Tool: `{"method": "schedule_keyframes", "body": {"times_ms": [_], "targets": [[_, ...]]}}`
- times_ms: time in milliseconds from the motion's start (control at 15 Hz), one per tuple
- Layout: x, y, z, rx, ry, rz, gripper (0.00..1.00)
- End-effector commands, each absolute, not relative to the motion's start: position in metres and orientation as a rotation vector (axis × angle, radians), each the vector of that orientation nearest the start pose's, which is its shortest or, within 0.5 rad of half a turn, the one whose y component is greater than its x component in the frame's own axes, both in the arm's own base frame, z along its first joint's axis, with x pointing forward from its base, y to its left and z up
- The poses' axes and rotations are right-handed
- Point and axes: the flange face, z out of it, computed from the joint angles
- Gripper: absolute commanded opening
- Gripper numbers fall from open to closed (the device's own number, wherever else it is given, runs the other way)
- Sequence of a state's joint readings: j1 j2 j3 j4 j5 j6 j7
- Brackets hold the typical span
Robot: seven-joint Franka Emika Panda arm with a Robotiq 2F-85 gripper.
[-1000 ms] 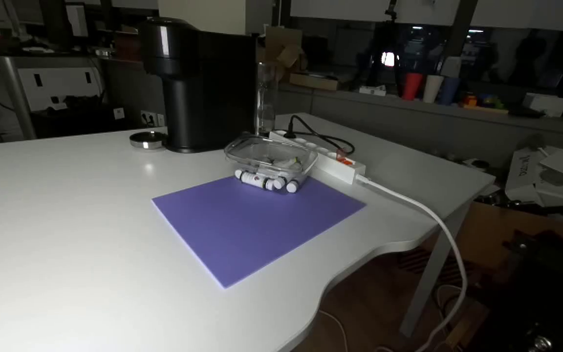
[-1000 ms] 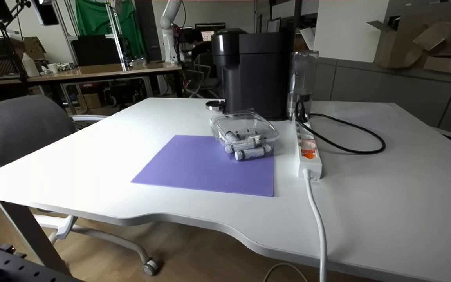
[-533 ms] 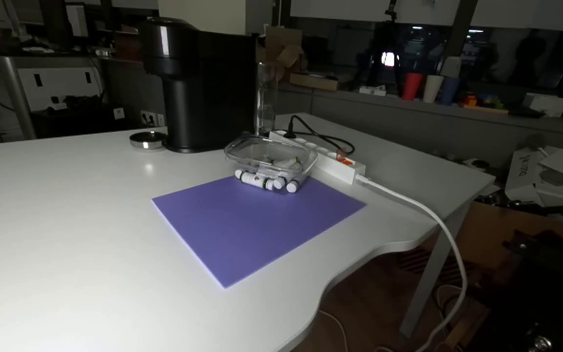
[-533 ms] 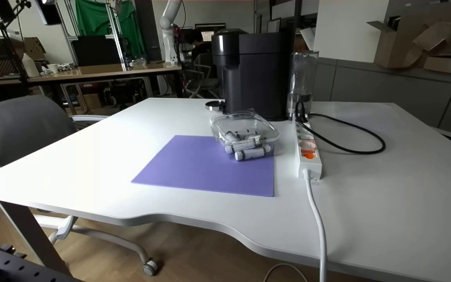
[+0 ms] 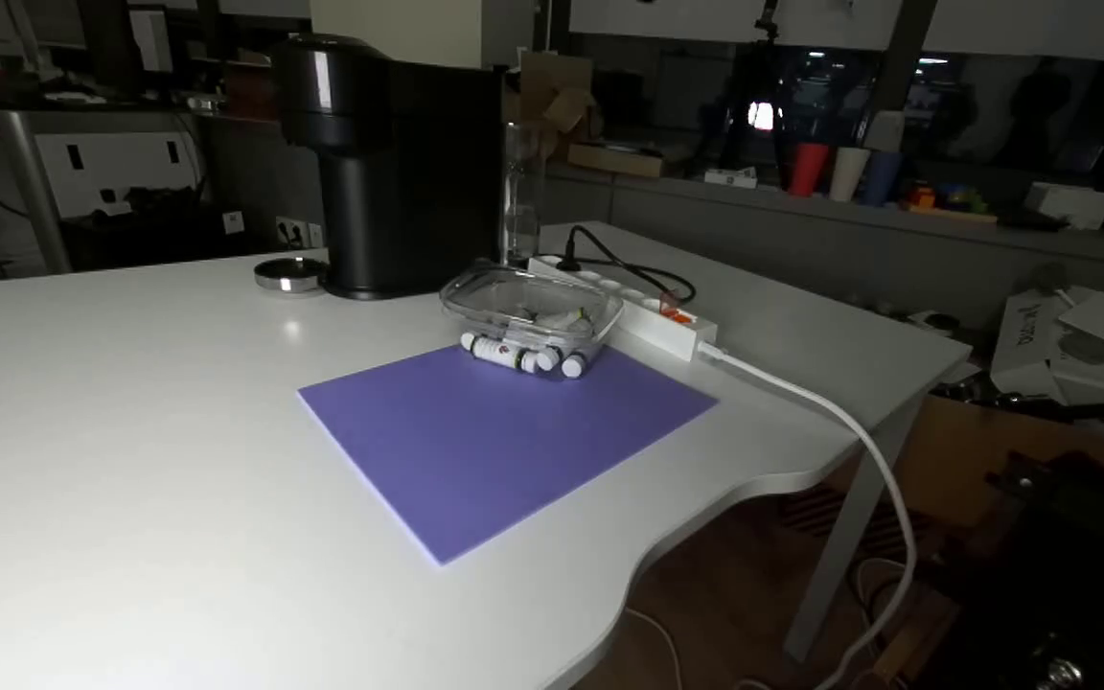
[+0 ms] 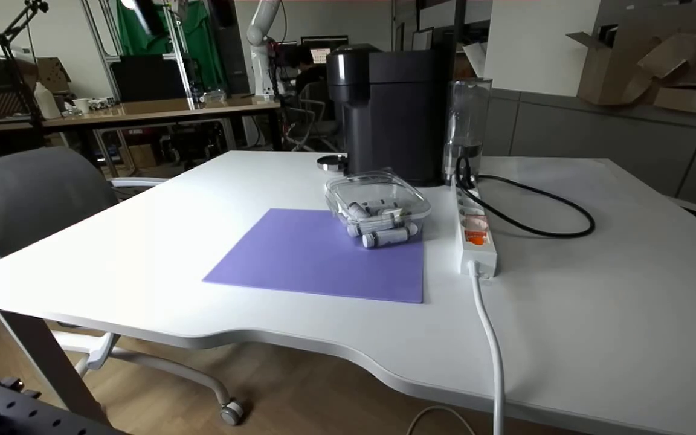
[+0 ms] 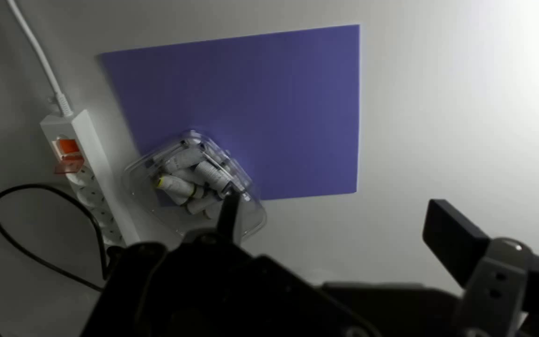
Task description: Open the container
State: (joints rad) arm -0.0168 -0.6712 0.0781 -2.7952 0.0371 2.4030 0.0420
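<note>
The container is a clear plastic tub with rounded corners and several white tubes inside. It shows in both exterior views point(image 5: 504, 305) point(image 6: 378, 183) and in the wrist view point(image 7: 261, 216). It sits on the table partly over a corner of the purple mat point(image 5: 504, 450). Whether a separate lid lies on top is hard to tell. My gripper point(image 7: 335, 202) is open and empty in the wrist view, high above the table. Its left finger overlaps the container's near corner in the picture; the right finger is over bare table. Dark finger shapes show at the top edge in an exterior view point(image 6: 186, 18).
A tall black machine point(image 6: 396, 115) stands behind the container, with a clear tank point(image 6: 467, 121) beside it. A white power strip point(image 6: 476, 248) with a white cable and a black cable point(image 6: 565, 232) lies beside the container. A round metal dish point(image 5: 290, 276) is by the machine.
The dark finger shapes at the top of an exterior view have moved to the right. The container and the mat have not moved.
</note>
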Motion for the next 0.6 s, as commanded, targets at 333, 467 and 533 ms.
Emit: {"method": "schedule_keyframes", "body": {"times_ms": [333, 467, 533], "targets": [[0.386, -0.033, 0.394, -3.151, -0.372, -0.269, 1.00], [0.386, -0.032, 0.390, -3.151, -0.374, -0.259, 1.00], [0.385, -0.030, 0.391, -3.151, -0.380, -0.262, 1.00]]}}
